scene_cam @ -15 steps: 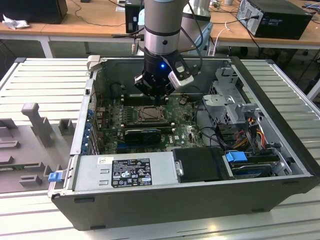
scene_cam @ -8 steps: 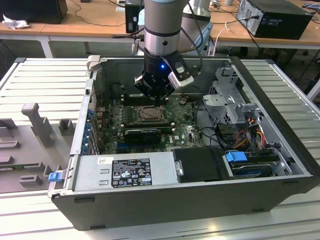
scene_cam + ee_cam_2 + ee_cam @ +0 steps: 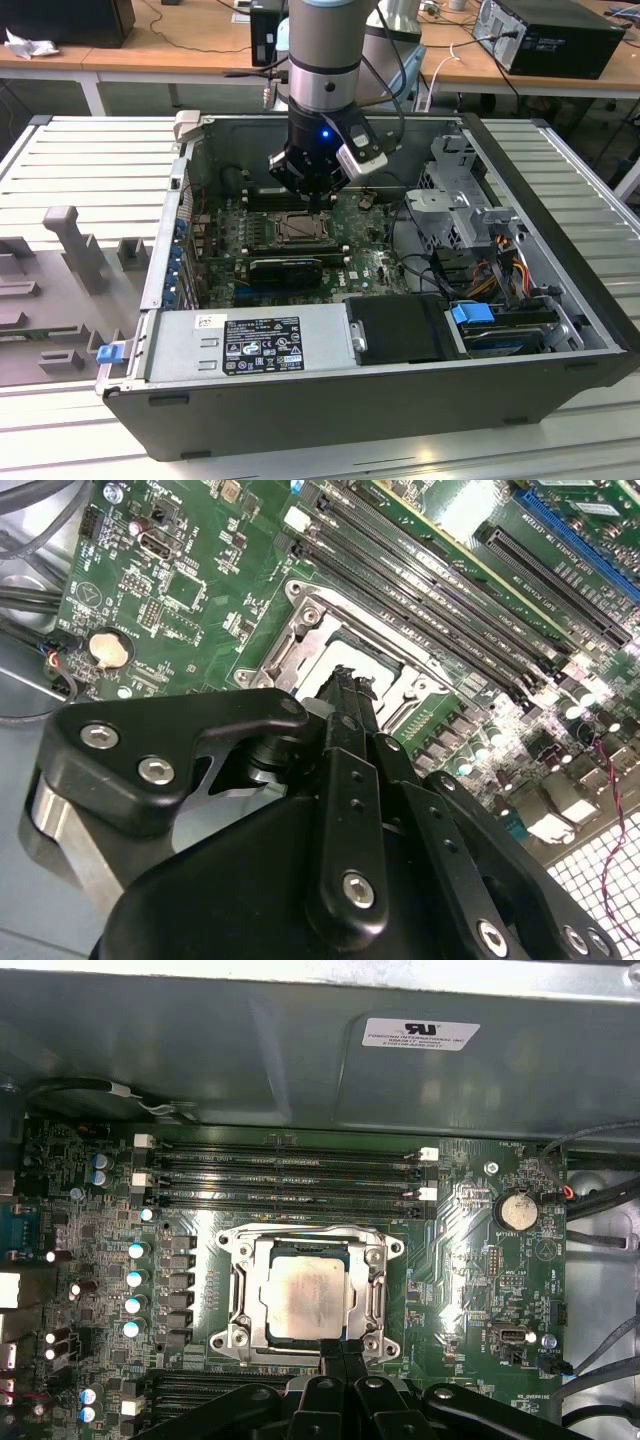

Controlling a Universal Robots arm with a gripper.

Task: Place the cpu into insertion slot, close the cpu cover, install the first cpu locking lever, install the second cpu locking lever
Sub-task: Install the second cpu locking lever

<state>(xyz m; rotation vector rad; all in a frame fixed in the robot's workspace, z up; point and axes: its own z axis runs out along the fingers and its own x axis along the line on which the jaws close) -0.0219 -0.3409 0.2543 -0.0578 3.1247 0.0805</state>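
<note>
The cpu (image 3: 305,1295) lies flat in the insertion slot (image 3: 300,1350), its pale metal top showing through the window of the cpu cover (image 3: 246,1295), which is down around it. My gripper (image 3: 342,1352) is shut, with nothing visible between its fingers. Its tip hangs at the edge of the socket frame, and I cannot tell whether it touches. In the second wrist view the gripper (image 3: 346,683) points at the cpu cover (image 3: 300,650) just over the cpu (image 3: 352,660). In the exterior view the gripper (image 3: 318,203) hangs inside the open computer case, right above the insertion slot (image 3: 300,228).
Long black memory slots (image 3: 285,1175) run along both sides of the socket. A coin cell (image 3: 516,1210) sits nearby on the board. A black card (image 3: 285,268), the power supply (image 3: 250,345), a drive cage (image 3: 455,210) and loose cables (image 3: 500,270) crowd the case (image 3: 560,190).
</note>
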